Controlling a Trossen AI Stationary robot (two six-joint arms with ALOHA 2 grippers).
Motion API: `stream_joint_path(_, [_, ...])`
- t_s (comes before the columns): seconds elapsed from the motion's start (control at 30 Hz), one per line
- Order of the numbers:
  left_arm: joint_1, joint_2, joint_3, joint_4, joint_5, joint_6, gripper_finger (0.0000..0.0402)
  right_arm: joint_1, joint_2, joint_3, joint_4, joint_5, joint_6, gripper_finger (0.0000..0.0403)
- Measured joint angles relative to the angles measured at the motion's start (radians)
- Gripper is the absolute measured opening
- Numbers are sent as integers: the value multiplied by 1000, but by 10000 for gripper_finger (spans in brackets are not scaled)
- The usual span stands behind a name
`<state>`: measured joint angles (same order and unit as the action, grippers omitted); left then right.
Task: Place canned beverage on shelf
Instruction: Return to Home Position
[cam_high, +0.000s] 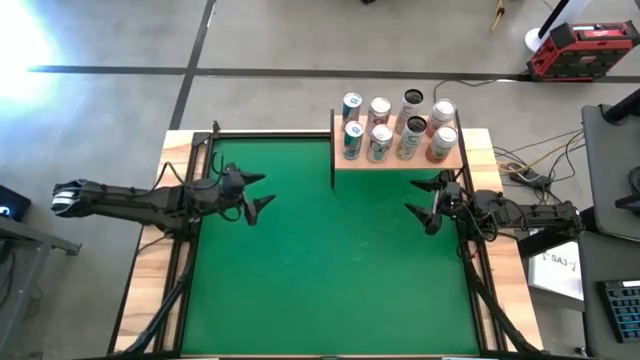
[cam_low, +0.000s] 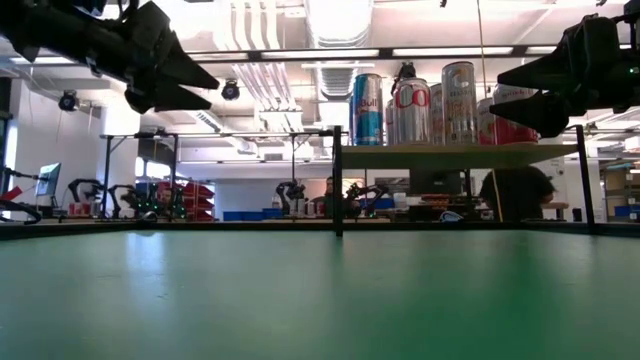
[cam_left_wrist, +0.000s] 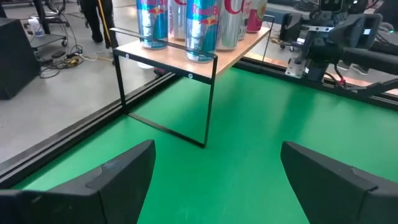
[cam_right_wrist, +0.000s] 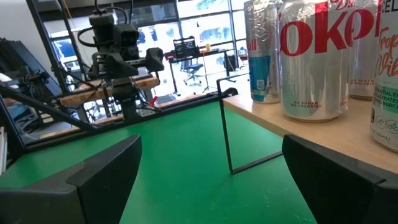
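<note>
The shelf (cam_high: 400, 163), a pale-wood board on thin black posts, stands at the table's far right. Several beverage cans (cam_high: 395, 128) stand upright on their bases on it, seen from the side in the low view (cam_low: 420, 100). My left gripper (cam_high: 262, 192) hovers open above the felt left of the shelf, pointing toward it, with nothing between its fingers (cam_left_wrist: 217, 180). My right gripper (cam_high: 413, 197) hovers open just in front of the shelf's near right corner, holding nothing (cam_right_wrist: 211, 180). No can is in either gripper or on the felt.
The green felt tabletop (cam_high: 330, 270) lies bare between and in front of both grippers. Wooden side rims (cam_high: 150, 270) and black frame bars edge the table. Cables (cam_high: 530, 175) lie off the right rim, and a red case (cam_high: 582, 50) sits on the floor beyond.
</note>
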<state>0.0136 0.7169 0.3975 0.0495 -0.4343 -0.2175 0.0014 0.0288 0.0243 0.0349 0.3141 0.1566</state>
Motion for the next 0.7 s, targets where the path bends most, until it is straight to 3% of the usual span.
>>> stream_joint_path(0.7, [0, -436, -387, 262, 0, 1, 332, 0, 0, 0, 0, 0, 0, 380])
